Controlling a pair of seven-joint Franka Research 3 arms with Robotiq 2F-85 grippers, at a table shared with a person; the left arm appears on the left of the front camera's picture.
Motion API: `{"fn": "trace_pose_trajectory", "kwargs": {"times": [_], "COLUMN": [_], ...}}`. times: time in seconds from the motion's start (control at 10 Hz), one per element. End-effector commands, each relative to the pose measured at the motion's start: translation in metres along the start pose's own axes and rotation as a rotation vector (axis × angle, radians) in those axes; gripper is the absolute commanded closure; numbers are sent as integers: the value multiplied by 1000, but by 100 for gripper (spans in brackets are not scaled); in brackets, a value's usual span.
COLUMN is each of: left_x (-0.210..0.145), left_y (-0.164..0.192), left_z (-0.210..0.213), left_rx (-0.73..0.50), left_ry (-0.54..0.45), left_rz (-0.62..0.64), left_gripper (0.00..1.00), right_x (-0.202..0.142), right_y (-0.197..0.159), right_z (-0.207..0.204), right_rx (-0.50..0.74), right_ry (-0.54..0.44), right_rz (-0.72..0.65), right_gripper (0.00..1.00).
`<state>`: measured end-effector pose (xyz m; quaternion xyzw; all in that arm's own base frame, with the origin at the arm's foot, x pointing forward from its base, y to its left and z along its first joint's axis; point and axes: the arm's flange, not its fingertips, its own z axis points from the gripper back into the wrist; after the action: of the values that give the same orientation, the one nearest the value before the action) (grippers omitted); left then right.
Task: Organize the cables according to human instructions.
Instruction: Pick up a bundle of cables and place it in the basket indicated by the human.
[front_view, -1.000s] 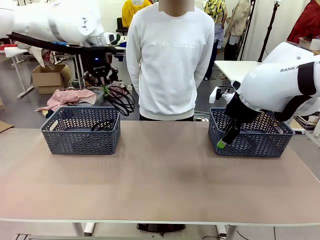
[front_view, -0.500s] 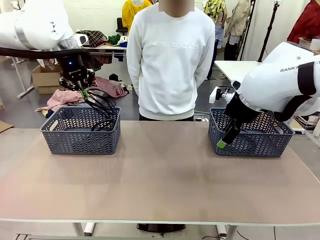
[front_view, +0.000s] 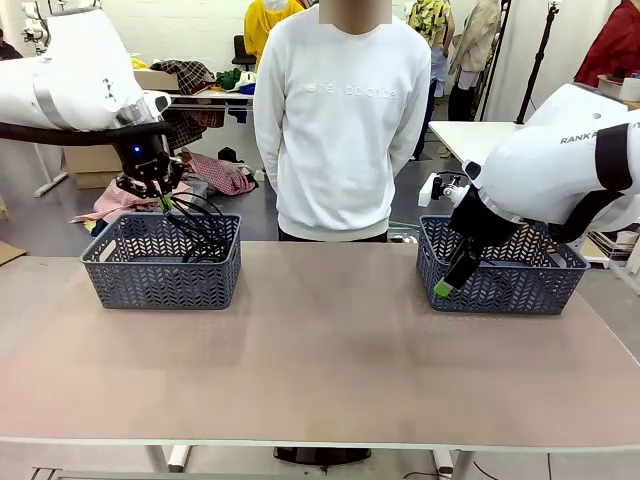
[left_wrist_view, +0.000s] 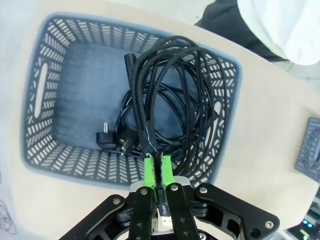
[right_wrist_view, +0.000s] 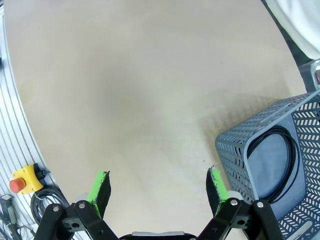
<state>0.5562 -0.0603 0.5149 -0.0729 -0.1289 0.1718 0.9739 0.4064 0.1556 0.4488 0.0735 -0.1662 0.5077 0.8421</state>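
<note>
1. Above the left basket (front_view: 160, 262), near the tabletop's far left corner, a coiled cable (left_wrist_view: 172, 95) hangs from the left tool (left_wrist_view: 158, 172), whose green pads are pressed together on its strands; its loops dangle into the basket.
2. On that basket's floor lies another cable (left_wrist_view: 120, 137) with a black plug.
3. At the far right corner, the right basket (front_view: 505, 275) holds a coil (right_wrist_view: 272, 162) against its wall; the right tool (right_wrist_view: 157, 186) hovers beside it, fingers spread, holding nothing.
4. Judged from this, at least two cables are sorted and one is about to be released.
5. Compared with a second ago, the left arm has carried the coil from beyond the basket to directly over it and lowered it.
6. The person (front_view: 340, 120) stands behind the tabletop's far edge.
</note>
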Motion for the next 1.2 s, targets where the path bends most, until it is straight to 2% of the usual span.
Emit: {"fn": "trace_pose_trajectory", "kwargs": {"times": [0.0, 0.2, 0.3, 0.4, 0.5, 0.6, 0.7, 0.8, 0.9, 1.0, 1.1], "left_x": [11, 18, 21, 24, 26, 27, 27, 27, 28, 28, 29], "left_y": [8, 10, 10, 11, 13, 13, 13, 13, 12, 11, 11], "left_z": [-9, -15, -20, -24, -25, -26, -25, -23, -23, -24, -27], "left_rx": [34, 33, 49, 51, 47, 56, 64, 69, 81, 84, 83], "left_ry": [-2, 11, 17, 17, 13, 13, 11, 13, 23, 33, 42], "left_rz": [-30, -55, -61, -54, -40, -37, -40, -42, -39, -41, -41], "left_gripper": [100, 100, 74, 74, 54, 72, 35, 52, 15, 32, 0], "right_x": [1, 1, 1, 1, 1, 1, 1, 1, 1, 1, 1], "right_y": [0, 0, 0, 0, 0, 0, 0, 0, 0, 0, 0], "right_z": [0, 0, 0, 0, 0, 0, 0, 0, 0, 0, 0], "right_rx": [-1, -1, -1, -1, -1, -1, -1, -1, -1, -1, -1], "right_ry": [0, 0, 0, 0, 0, 0, 0, 0, 0, 0, 0], "right_rz": [-3, -3, -3, -3, -3, -3, -3, -3, -3, -3, -3], "right_gripper": [0, 0, 0, 0, 0, 0, 0, 0, 0, 0, 0]}}
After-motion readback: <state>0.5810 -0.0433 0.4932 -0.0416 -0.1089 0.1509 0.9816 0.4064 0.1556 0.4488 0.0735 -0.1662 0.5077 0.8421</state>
